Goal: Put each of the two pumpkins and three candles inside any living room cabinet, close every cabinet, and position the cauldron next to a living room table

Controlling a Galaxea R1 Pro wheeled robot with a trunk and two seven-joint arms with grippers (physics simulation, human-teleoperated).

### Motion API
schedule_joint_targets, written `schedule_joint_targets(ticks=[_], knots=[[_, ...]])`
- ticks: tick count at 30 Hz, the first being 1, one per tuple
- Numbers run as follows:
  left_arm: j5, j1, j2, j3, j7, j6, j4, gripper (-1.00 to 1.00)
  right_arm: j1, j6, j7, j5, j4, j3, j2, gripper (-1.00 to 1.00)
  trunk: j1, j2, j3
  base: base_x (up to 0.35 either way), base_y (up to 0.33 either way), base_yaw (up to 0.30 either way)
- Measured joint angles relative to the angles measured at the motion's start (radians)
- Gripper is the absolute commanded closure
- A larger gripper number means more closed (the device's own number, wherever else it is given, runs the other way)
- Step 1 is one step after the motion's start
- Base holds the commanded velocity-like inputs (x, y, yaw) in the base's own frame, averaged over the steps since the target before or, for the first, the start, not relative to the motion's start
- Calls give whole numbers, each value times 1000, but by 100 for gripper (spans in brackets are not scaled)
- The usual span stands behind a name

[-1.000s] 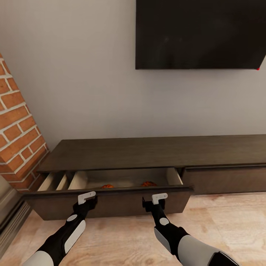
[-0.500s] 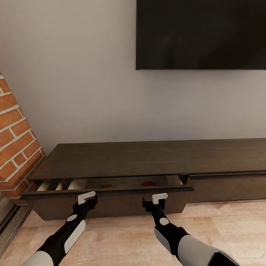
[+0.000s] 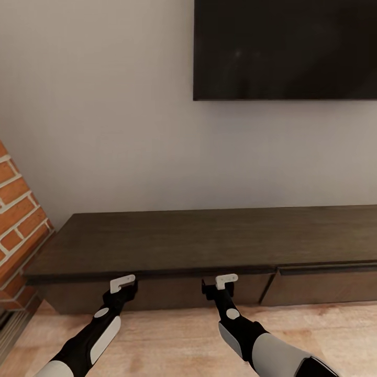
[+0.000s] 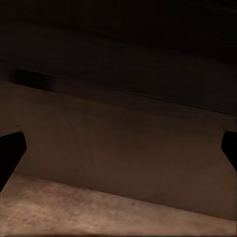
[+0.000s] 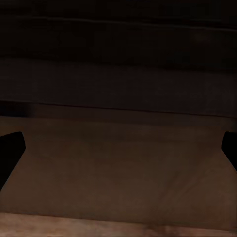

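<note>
1. Cabinet (image 3: 209, 241) stands against the wall, drawer front (image 3: 157, 290) flush.
2. Left gripper (image 3: 122, 283) and right gripper (image 3: 225, 280) against that front, fingers spread wide, holding nothing.
3. TV (image 3: 285, 50) above.

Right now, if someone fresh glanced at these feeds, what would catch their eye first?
Probably the big black wall-mounted screen at upper right of the head view, against the pale grey wall. Below it, the long low dark-brown wood-grain cabinet runs along the wall, its drawer fronts flush. The left gripper and right gripper sit close against its left drawer front, with red brick at far left.
</note>
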Motion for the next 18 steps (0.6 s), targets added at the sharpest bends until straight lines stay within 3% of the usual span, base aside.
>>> schedule_joint_targets(ticks=[7,18], knots=[[11,2,0,-1,-1,-1,7,-100,3,1,2,-9,1,-3,1,-100,1,0,0,-12,0,0],[2,-20,0,1,-1,0,0,-100,0,0,0,0,0,0,0,-100,1,0,0,-214,0,0]])
